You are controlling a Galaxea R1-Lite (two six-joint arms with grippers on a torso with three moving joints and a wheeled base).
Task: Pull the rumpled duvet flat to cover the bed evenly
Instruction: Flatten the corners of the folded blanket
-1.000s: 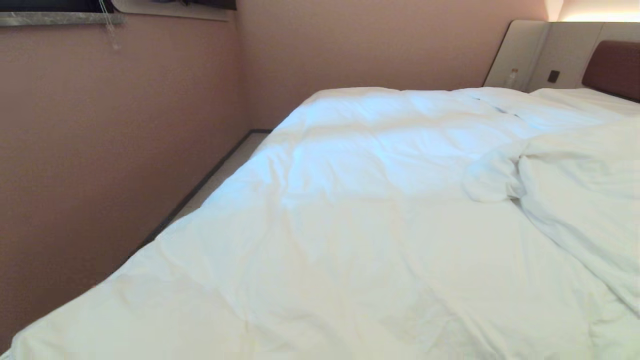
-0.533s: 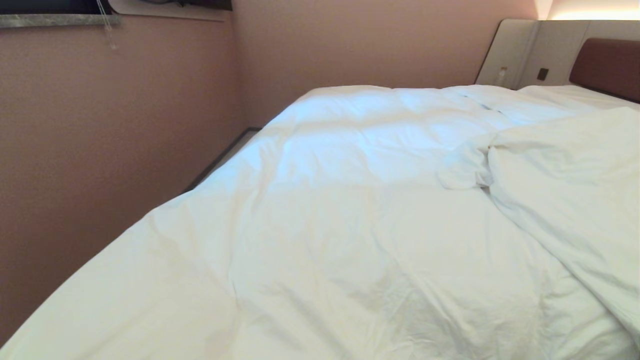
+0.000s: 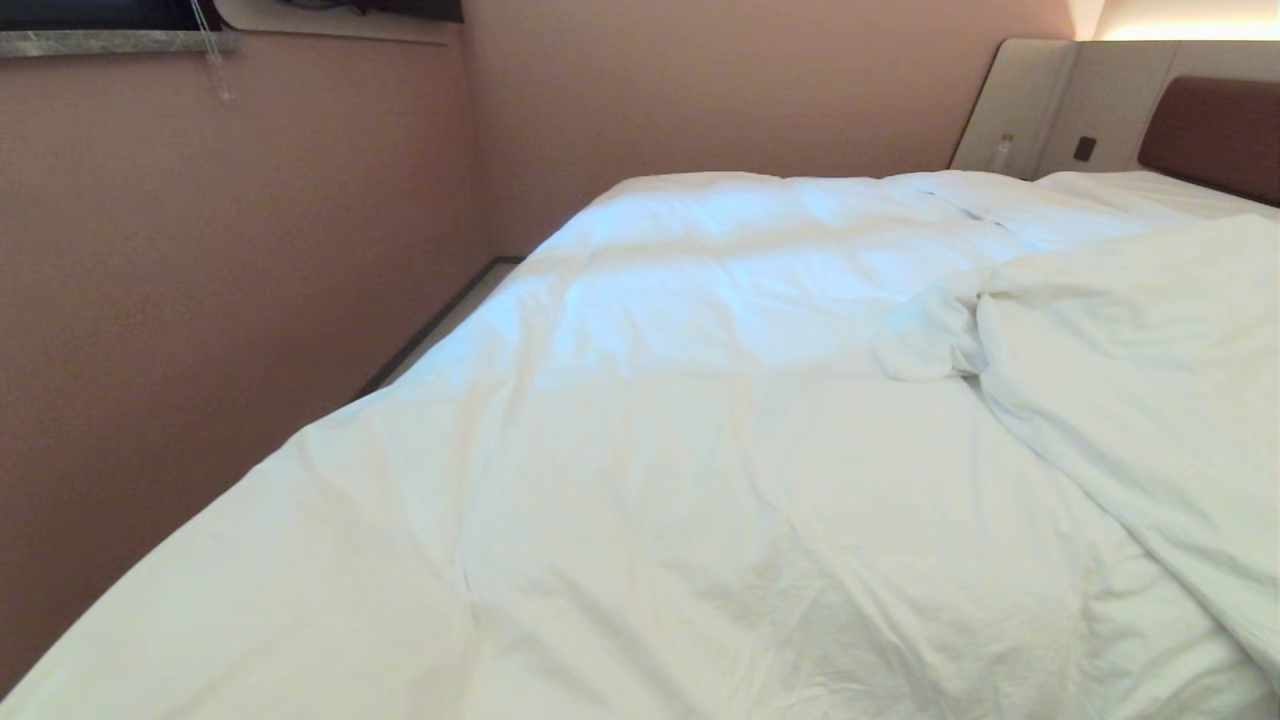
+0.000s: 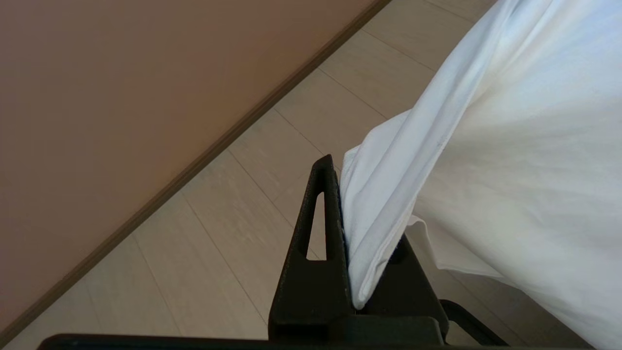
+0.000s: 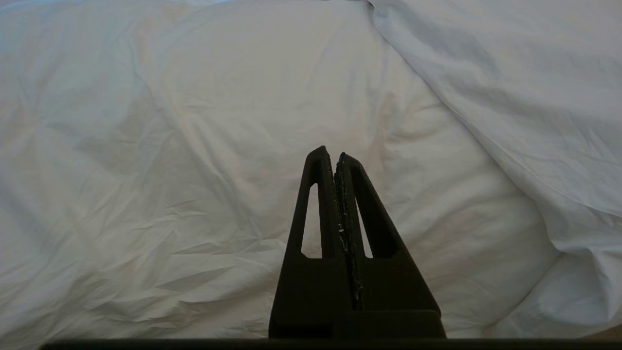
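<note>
The white duvet (image 3: 700, 450) lies creased over most of the bed, whose brown headboard (image 3: 1210, 130) shows at the far right. A thick bunched fold (image 3: 1130, 380) of it is piled over itself on the right side. Neither gripper shows in the head view. In the left wrist view my left gripper (image 4: 346, 187) is shut on a folded edge of the duvet (image 4: 510, 146), held out over the floor beside the bed. My right gripper (image 5: 335, 154) hovers over the wrinkled duvet (image 5: 170, 146), shut with nothing in it.
A pink wall (image 3: 200, 250) runs close along the bed's left side, with a narrow strip of pale floor (image 3: 450, 320) and a dark baseboard between them. A window sill (image 3: 110, 40) sits high on the left. A small bottle (image 3: 1003, 152) stands on the beige panel by the headboard.
The whole head view has shifted a little, so the camera moved. The duvet's folds look the same, and both grippers have moved a little.
</note>
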